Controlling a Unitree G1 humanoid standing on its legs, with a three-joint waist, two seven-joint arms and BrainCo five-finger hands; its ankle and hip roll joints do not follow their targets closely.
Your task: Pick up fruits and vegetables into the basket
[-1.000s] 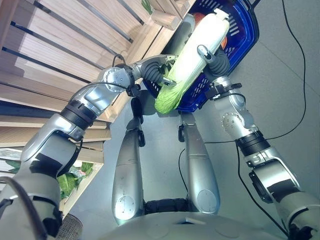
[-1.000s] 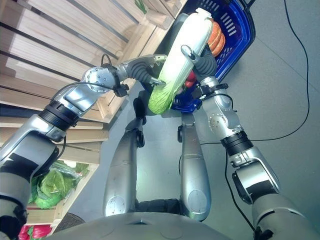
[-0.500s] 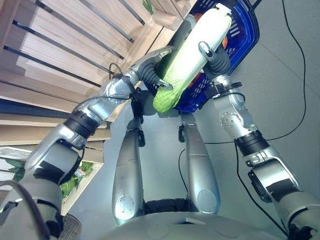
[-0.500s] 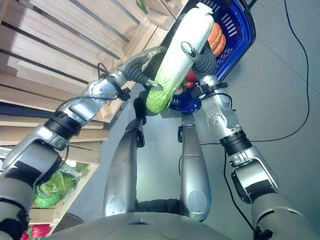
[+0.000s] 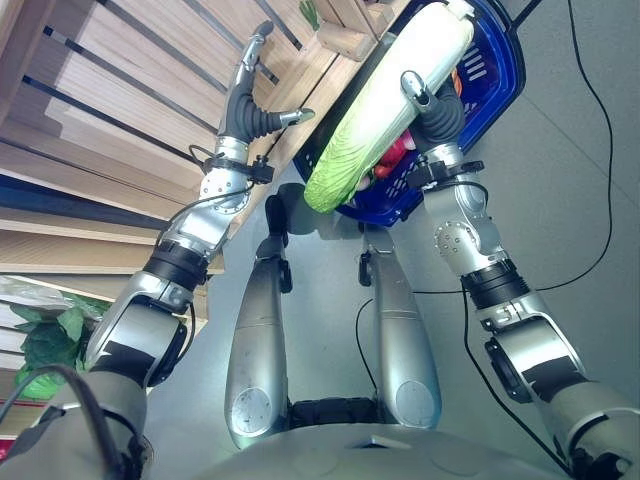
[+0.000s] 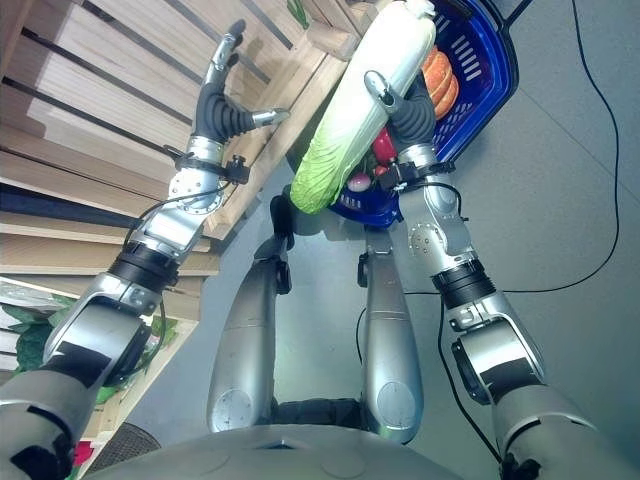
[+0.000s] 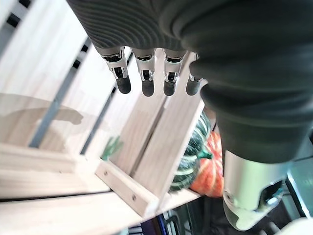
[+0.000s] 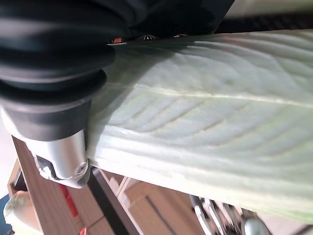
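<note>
Right hand is gripping the long pale-green napa cabbage mid-length over the blue plastic basket; probably heavy, leafy end floppy. Left hand is hanging open-fingered.

Pale wooden slatted shelving is standing along the left side, rising above a grey floor. Leafy greens are lying on a low shelf at the lower left. Wooden crates are sitting on the shelving, and a dark green and an orange pumpkin are resting beside them.
</note>
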